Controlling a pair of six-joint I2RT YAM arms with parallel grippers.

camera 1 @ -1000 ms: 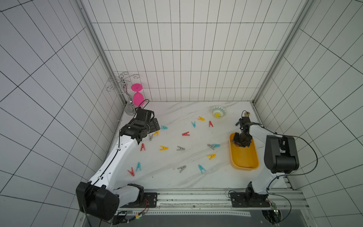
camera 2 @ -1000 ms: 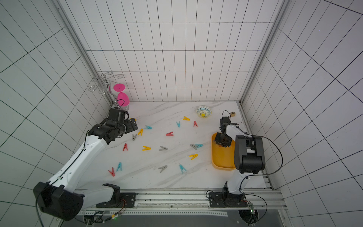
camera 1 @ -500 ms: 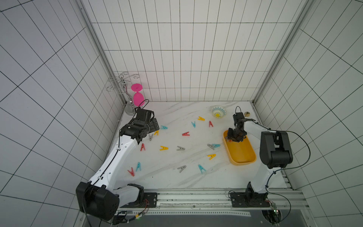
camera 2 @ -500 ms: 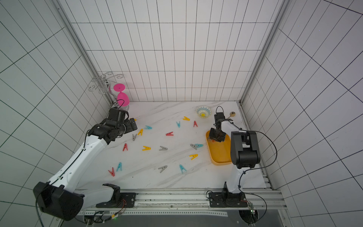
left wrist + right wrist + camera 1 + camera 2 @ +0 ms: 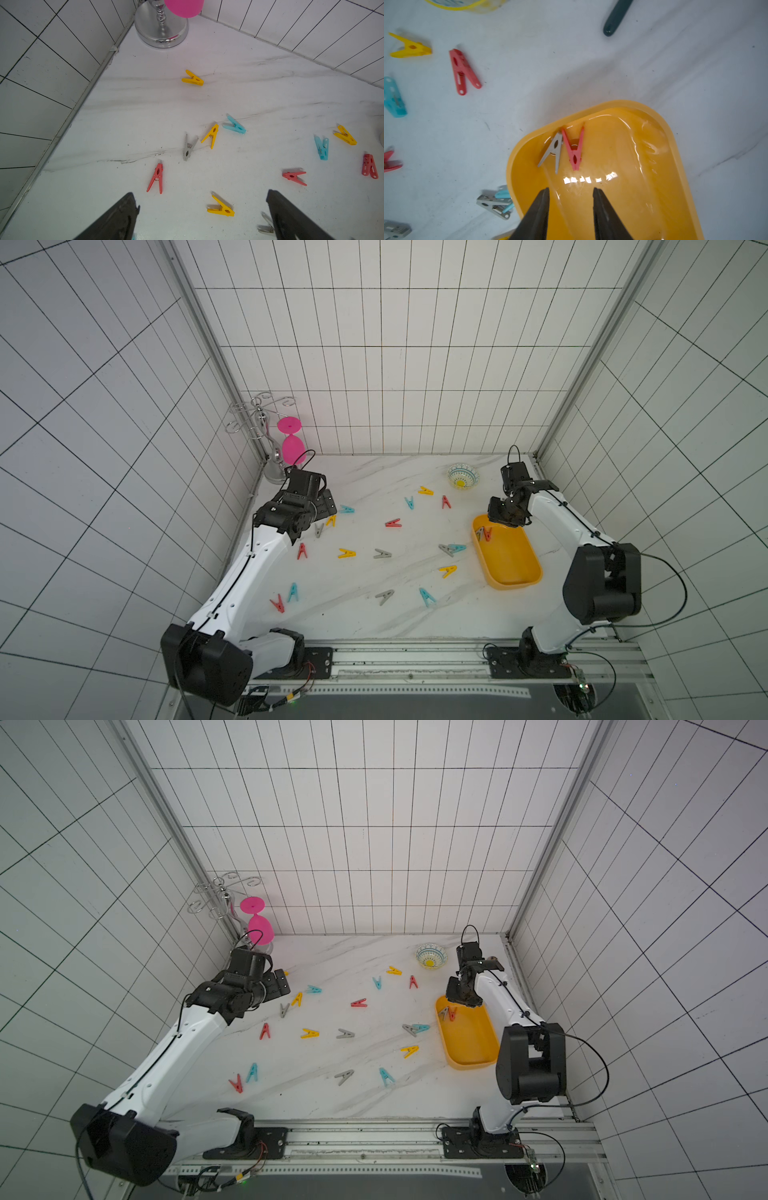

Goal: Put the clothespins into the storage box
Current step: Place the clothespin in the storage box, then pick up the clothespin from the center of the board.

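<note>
Right claw (image 5: 571, 190) parted, empty, over storage box (image 5: 511, 568), 12 o'clock end (tips unclear in both top views); left claw (image 5: 200, 192) gapes, partly cropped.

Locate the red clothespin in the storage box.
In both top views the red clothespin lies at the far end of the storage box, on the table's right side, beside a grey clothespin.
</note>
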